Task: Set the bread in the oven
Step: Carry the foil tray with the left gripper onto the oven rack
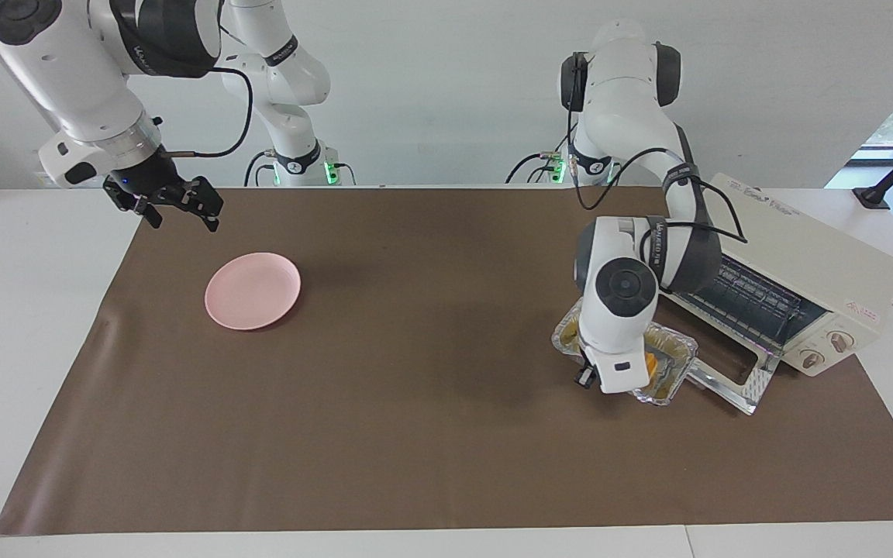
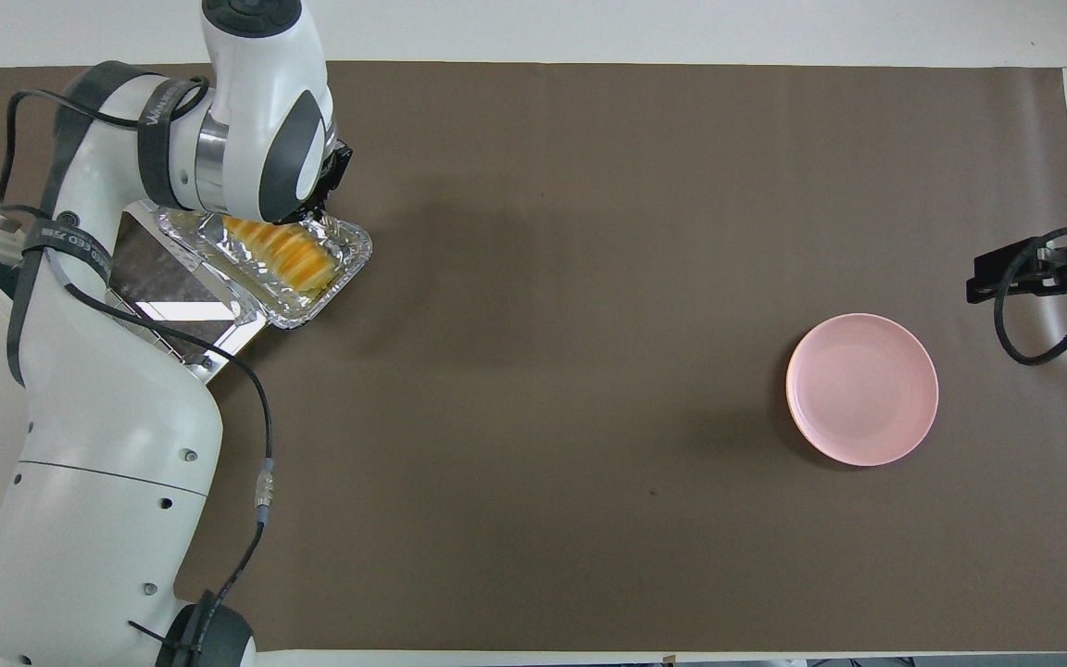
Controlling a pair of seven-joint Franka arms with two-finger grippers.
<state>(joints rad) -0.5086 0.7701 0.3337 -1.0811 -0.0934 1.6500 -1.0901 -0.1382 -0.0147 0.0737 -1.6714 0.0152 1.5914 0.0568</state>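
Note:
The bread [image 2: 279, 259], a ridged golden-yellow loaf, lies in a crinkled silver foil tray [image 2: 353, 248]. My left gripper [image 2: 325, 199] is shut on the tray's rim at the side away from the robots and holds it over the outer edge of the oven's lowered glass door [image 1: 725, 372]. In the facing view the hand hides most of the tray [image 1: 679, 349], and only a sliver of bread [image 1: 650, 363] shows. The cream-white oven [image 1: 795, 263] stands open at the left arm's end of the table, wire rack showing. My right gripper [image 1: 175, 205] waits open above the table's edge near the plate.
A round pink plate [image 1: 253, 289] lies on the brown mat [image 1: 384, 434] toward the right arm's end. The left arm's elbow and cables hang over the oven's door and front. The oven's two knobs [image 1: 826, 350] face away from the robots.

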